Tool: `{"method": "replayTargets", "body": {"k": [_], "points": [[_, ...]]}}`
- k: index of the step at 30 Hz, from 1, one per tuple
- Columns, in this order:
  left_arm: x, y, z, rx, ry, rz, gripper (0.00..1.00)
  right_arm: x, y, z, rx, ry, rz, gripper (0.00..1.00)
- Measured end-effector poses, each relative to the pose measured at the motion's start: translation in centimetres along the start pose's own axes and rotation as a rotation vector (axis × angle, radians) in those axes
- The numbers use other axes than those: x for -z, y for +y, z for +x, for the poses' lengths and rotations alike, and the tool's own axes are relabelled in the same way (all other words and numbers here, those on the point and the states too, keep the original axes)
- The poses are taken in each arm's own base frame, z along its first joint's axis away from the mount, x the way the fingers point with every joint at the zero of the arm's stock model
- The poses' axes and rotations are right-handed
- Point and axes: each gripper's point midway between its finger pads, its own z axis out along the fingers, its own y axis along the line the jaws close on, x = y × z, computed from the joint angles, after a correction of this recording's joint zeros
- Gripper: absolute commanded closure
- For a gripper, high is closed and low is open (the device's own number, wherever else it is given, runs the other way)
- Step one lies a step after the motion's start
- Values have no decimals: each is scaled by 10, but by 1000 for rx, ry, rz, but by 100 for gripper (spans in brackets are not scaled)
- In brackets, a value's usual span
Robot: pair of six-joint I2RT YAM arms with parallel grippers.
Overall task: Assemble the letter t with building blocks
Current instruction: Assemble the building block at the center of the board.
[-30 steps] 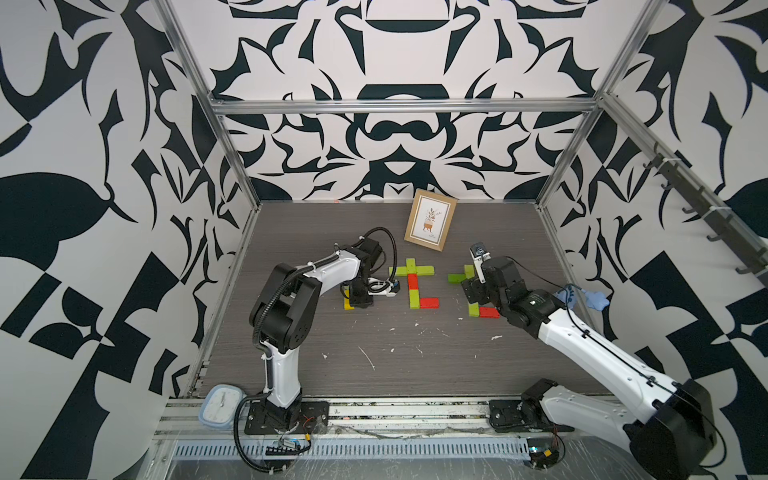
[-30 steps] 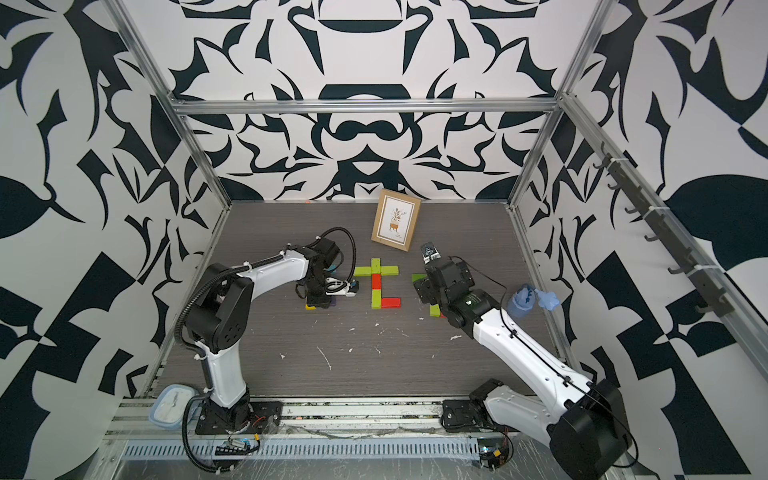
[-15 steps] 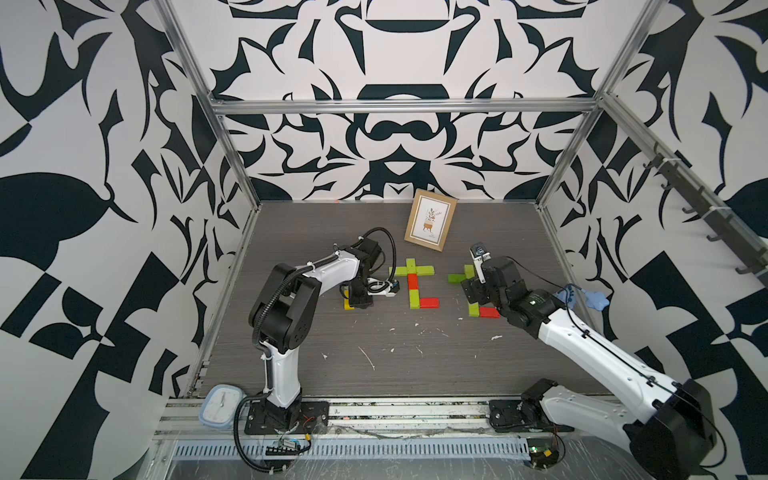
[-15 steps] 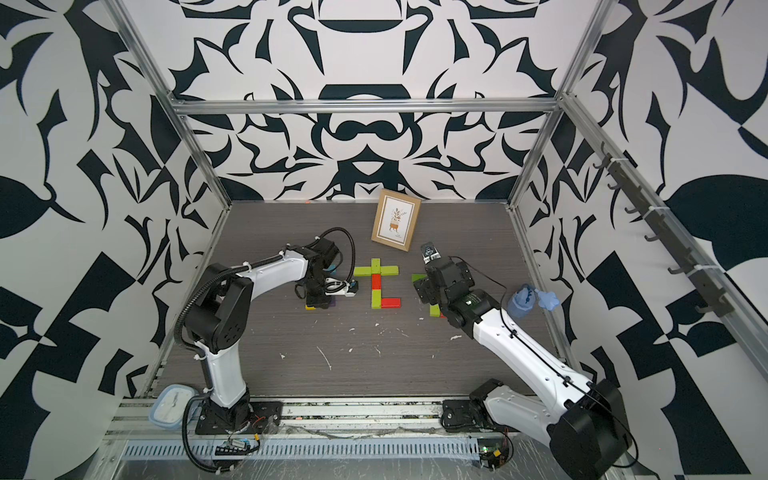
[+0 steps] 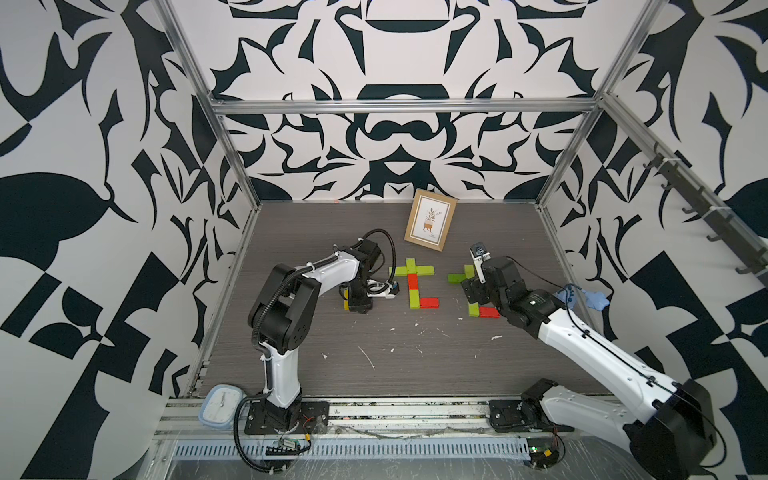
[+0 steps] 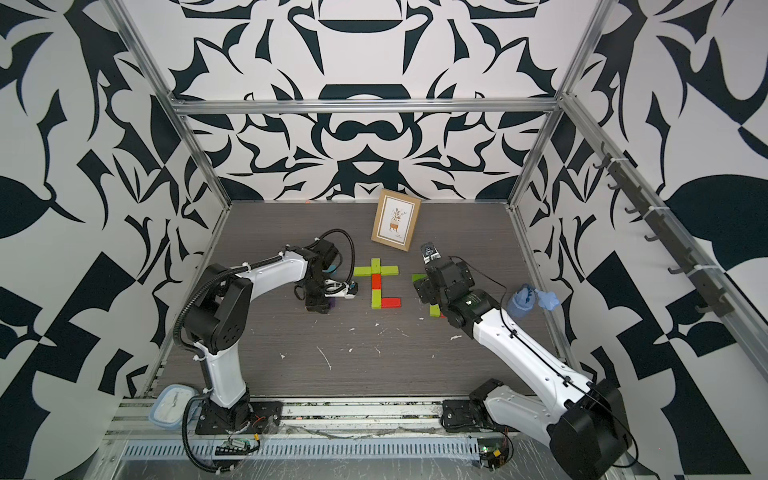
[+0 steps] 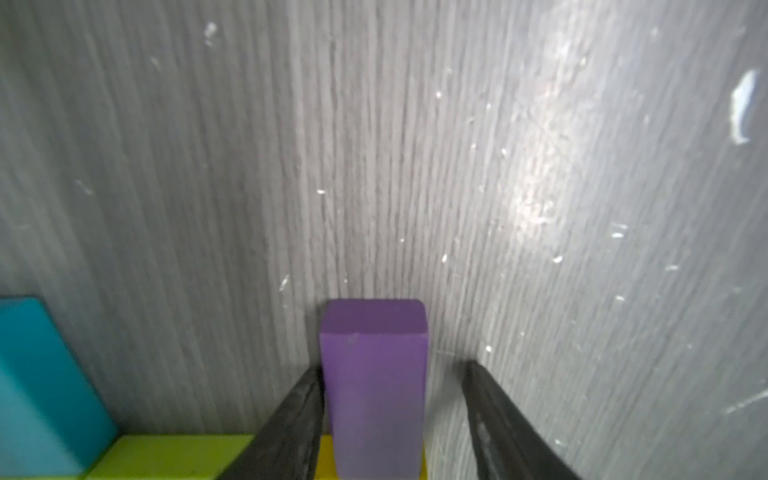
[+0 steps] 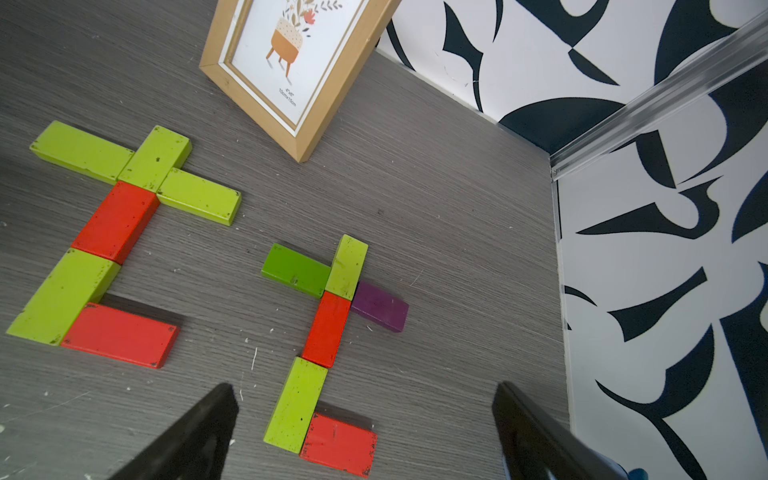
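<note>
My left gripper (image 7: 394, 365) is down at the table with a purple block (image 7: 374, 386) standing between its fingers. One finger lies against the block and the other stands clear of it, so the jaws are open. The block rests against a yellow block (image 7: 326, 457), beside lime green (image 7: 166, 455) and blue (image 7: 41, 386) blocks. A finished t of green and red blocks (image 5: 412, 281) lies mid-table. My right gripper (image 8: 365, 388) hovers open over a second t (image 8: 326, 328) of green, red and purple blocks.
A wooden picture frame (image 5: 430, 220) leans at the back, just behind the two letters. A blue object (image 5: 594, 299) lies by the right wall. A small tub (image 5: 220, 405) sits at the front left corner. White scraps dot the table's front half.
My left gripper's jaws have come apart from the purple block. Neither arm has visibly shifted, and the right gripper stays wide open.
</note>
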Motion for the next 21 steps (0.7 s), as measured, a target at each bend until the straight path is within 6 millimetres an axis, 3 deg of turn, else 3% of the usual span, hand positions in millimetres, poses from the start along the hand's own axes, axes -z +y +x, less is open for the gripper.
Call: {"method": "replayTargets", "body": {"k": [8,12,15,21], "points": [[3,1,-6,53,-43,13,30,0,0,0,0,0,2,1],[21,11,-12,92,-113,-25,22,0,-1,0,0,0,4,1],[53,24,-20,124,-202,-95,19,0,-1,-1,-1,-3,7,1],[139,62,-24,258,-430,-321,16,-4,-5,-7,-11,-21,37,1]]}}
